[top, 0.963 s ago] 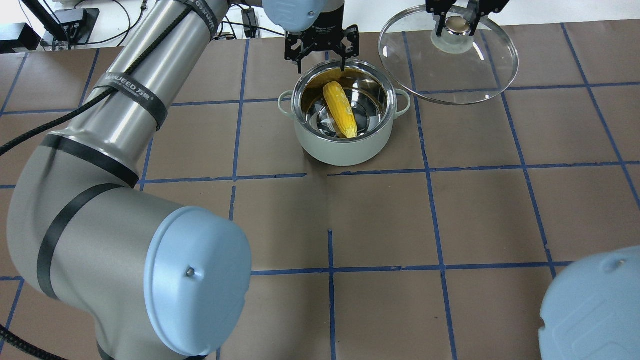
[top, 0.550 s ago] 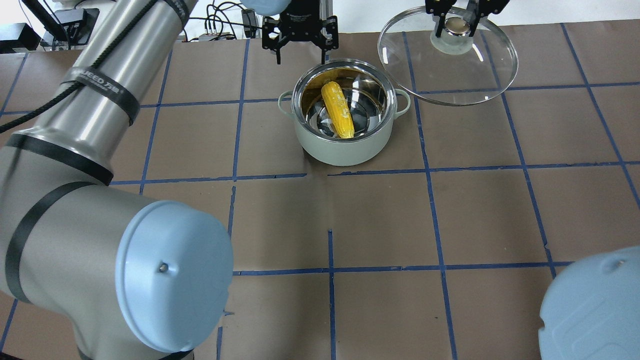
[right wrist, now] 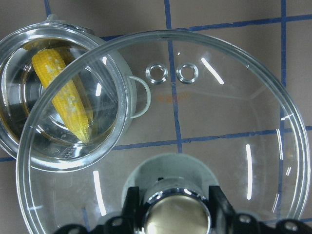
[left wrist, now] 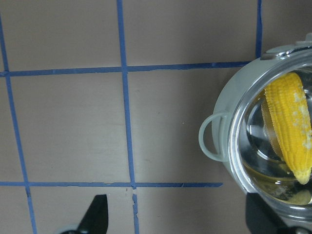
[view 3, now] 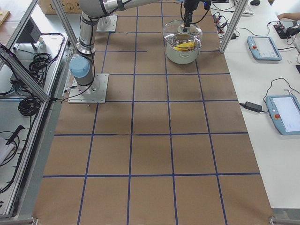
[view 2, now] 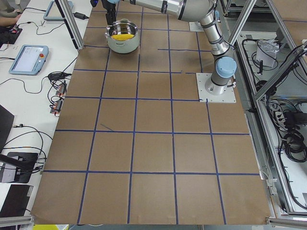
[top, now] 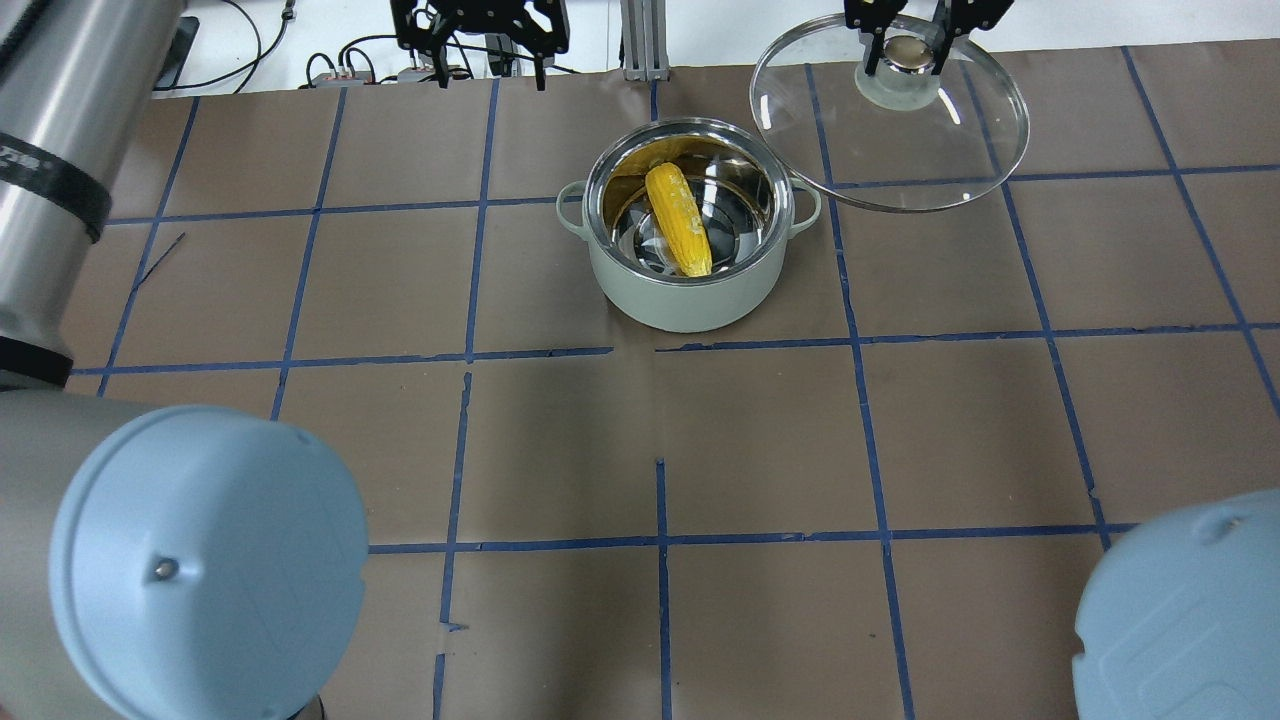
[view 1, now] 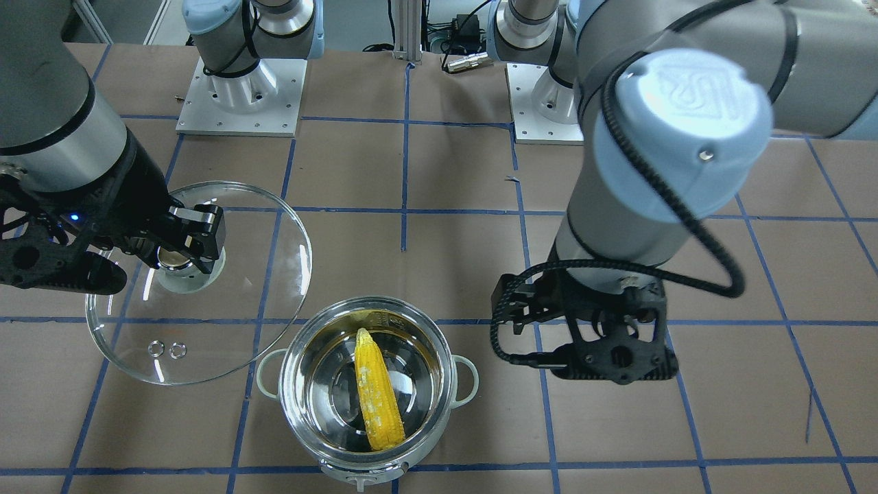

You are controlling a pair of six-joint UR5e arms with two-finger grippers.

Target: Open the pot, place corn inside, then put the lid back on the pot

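Two steps seem done: the corn (top: 679, 220) lies inside the pot (top: 680, 305) near the far edge of the table (top: 1000, 430). The lid (top: 900, 150) is clamped at its knob (right wrist: 178, 214) by the right gripper (top: 906, 60), alongside the pot. The left gripper (top: 490, 62) is spread and empty. Next, the lid must be centred over the rim and lowered.

Pot (top: 688, 300): mirror-bright steel inside, matt pale outside. Lid (top: 930, 150): clear glossy glass. Corn (top: 679, 219): bumpy, matt.

One pot (top: 690, 305), one corn (top: 679, 220), one lid (top: 900, 160)
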